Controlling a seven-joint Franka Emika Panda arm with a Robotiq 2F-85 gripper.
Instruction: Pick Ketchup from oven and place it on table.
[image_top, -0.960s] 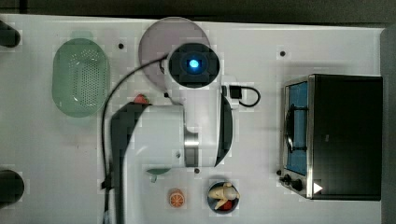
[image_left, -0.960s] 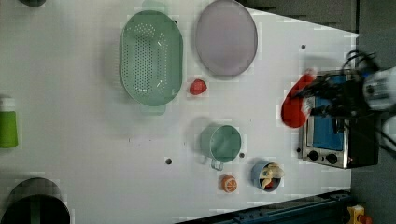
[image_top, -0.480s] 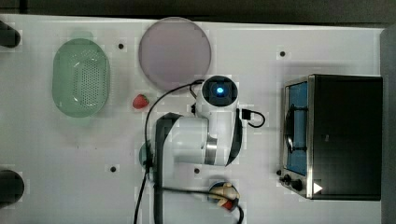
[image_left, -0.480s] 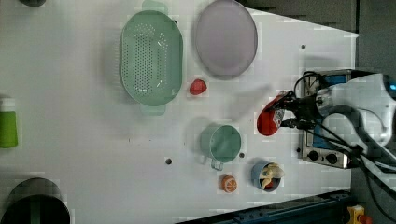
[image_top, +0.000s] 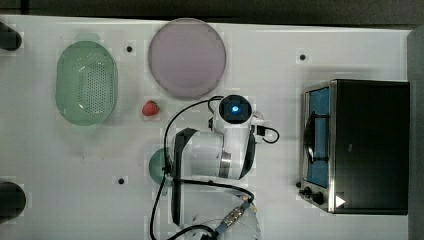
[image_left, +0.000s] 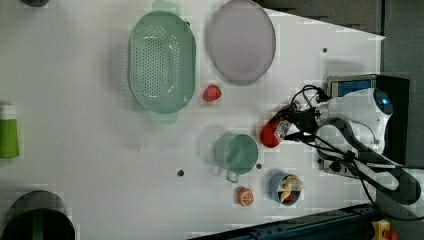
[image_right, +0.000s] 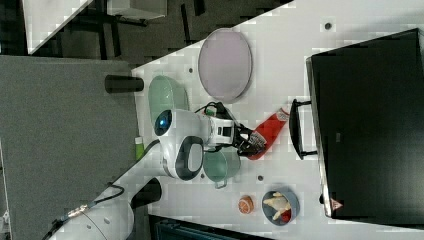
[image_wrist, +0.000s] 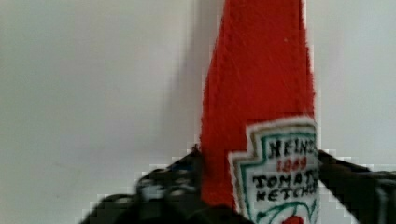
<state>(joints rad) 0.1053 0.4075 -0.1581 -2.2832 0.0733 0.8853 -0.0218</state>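
Observation:
The ketchup (image_wrist: 257, 93), a red bottle with a white label, lies low over the white table (image_top: 300, 210), cap end toward the oven (image_right: 370, 125). In the left view the ketchup (image_left: 274, 132) sits just beside the green cup. My gripper (image_wrist: 259, 161) holds its lower body, one black finger (image_wrist: 187, 168) against each side. In the right view the gripper (image_right: 250, 140) reaches the ketchup (image_right: 267, 131) from the side away from the oven. The oven (image_top: 360, 145), black with a silver front, stands at the top view's right, and my arm (image_top: 232, 110) covers the bottle there.
A green cup (image_left: 237, 152) stands right beside the bottle. A pale-purple plate (image_top: 189, 57), a green colander (image_top: 86, 82) and a strawberry (image_top: 150, 108) lie farther off. An orange slice (image_left: 245, 196) and a small blue bowl (image_left: 286, 186) sit near the table's edge.
My arm has carried the ketchup away from the oven toward the middle of the table, ending beside the green cup.

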